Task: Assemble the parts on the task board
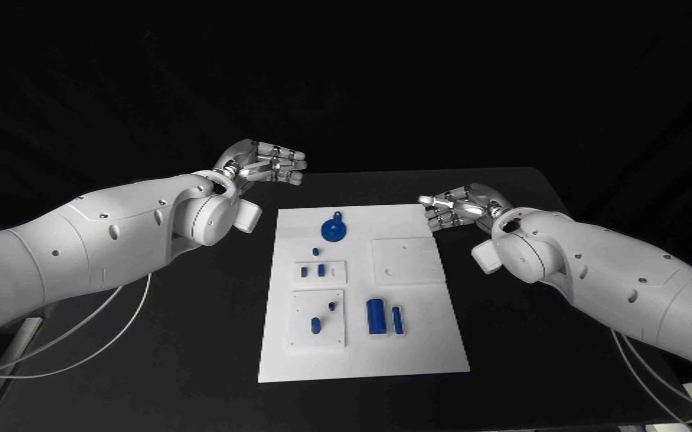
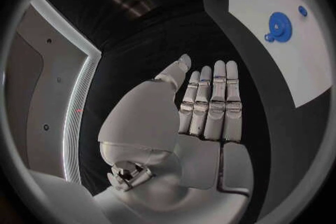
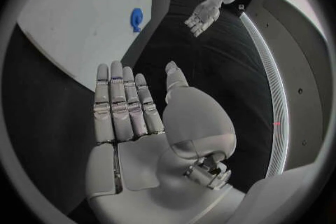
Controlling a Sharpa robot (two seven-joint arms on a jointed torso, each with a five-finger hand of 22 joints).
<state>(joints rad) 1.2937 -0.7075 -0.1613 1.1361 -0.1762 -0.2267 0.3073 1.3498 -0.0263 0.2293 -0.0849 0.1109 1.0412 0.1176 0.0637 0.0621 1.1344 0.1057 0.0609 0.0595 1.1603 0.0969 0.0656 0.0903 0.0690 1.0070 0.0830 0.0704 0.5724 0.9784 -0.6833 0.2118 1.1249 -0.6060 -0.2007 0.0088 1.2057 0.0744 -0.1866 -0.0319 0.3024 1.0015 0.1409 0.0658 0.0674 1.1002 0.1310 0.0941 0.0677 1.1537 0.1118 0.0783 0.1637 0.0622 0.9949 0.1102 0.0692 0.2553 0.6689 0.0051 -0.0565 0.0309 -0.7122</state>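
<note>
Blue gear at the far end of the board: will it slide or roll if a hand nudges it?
The blue gear seems to lie flat on the task board, so a nudge would likely slide it, not roll it. It looks like thin rigid plastic, probably light. Its low profile may make pinching awkward; neither the left hand nor the right hand touches it.

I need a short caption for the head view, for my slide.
Both open hands, left hand and right hand, flank the task board holding blue parts.

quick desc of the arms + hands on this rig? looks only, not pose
Two smooth white arm shells with small dark dots and rounded wrist housings. Pale cables trail under both arms. The left hand and right hand are silver metal with segmented fingers and white palm covers.
</note>
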